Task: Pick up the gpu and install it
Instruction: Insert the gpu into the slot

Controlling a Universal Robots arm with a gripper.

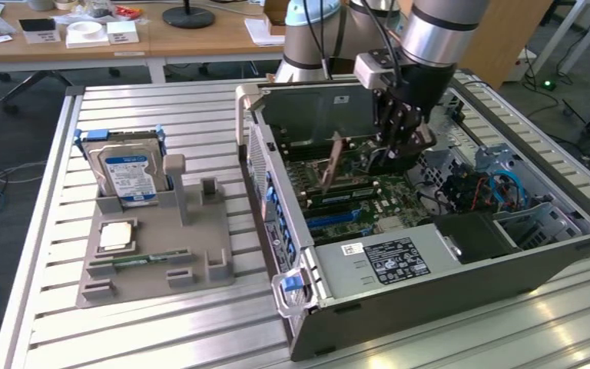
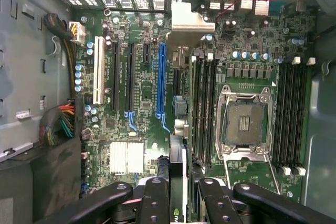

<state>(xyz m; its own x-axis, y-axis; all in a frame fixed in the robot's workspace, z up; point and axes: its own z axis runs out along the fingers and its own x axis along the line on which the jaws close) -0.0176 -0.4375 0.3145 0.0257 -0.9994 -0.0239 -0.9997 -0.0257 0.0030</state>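
Observation:
The gpu [image 2: 178, 153] hangs edge-on between my fingers [image 2: 155, 198], its silver end bracket [image 2: 185, 18] toward the case's slotted rear wall. My gripper [image 2: 181, 195] is shut on it. The card hovers over the motherboard [image 2: 136, 124], just beside the long blue expansion slot [image 2: 160, 80], between that slot and the memory slots. In the exterior view my gripper [image 1: 402, 150] reaches down into the open computer case [image 1: 429, 261], with the gpu [image 1: 392, 163] a dark shape under the fingers, above the board.
An open CPU socket [image 2: 244, 124] and power cables [image 2: 60, 121] lie on either side of the card. On the exterior view's left, a grey holder [image 1: 151, 265] carries a silver hard drive [image 1: 129, 173], a CPU chip [image 1: 117, 236] and a RAM stick [image 1: 141, 260].

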